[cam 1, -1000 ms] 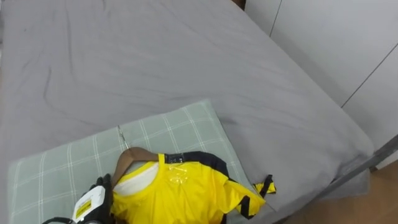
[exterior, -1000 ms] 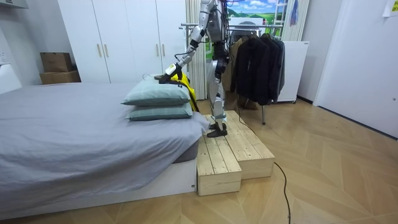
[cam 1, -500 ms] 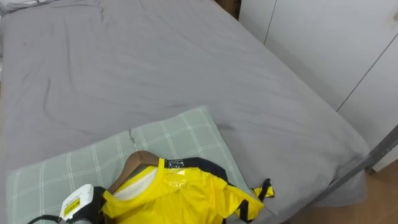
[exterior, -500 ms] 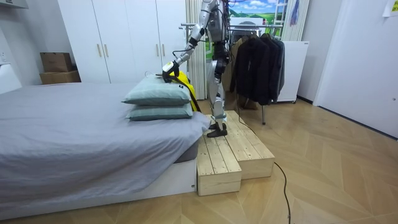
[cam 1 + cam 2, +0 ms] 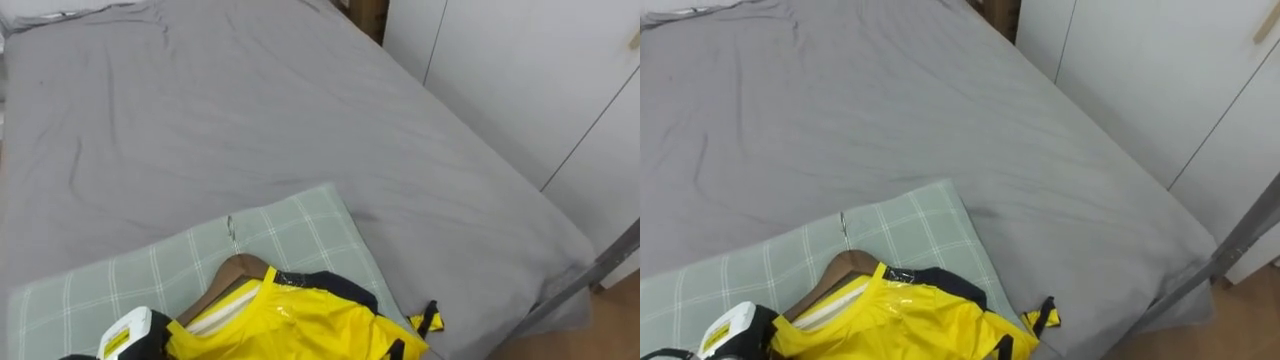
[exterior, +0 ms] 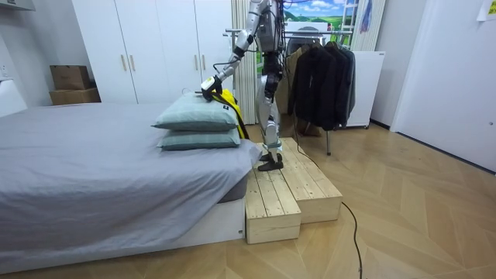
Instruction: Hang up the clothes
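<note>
You have the yellow shirt (image 5: 300, 325) on its wooden hanger (image 5: 238, 266), lying on the checked pillow (image 5: 120, 280). Hook points to 12 o'clock, body trails toward 5. Collar marks unreadable. Left hand (image 5: 135, 335) at the hanger's 7 o'clock end; grip cannot be told.

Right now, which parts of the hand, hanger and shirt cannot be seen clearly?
Left hand: eye views, the bottom edge cuts most of it off.
Yellow shirt: eye views, the bottom edge cuts its lower part.
Wooden hanger: the shirt covers most of it.
Room view: hand and hanger too small to read.
</note>
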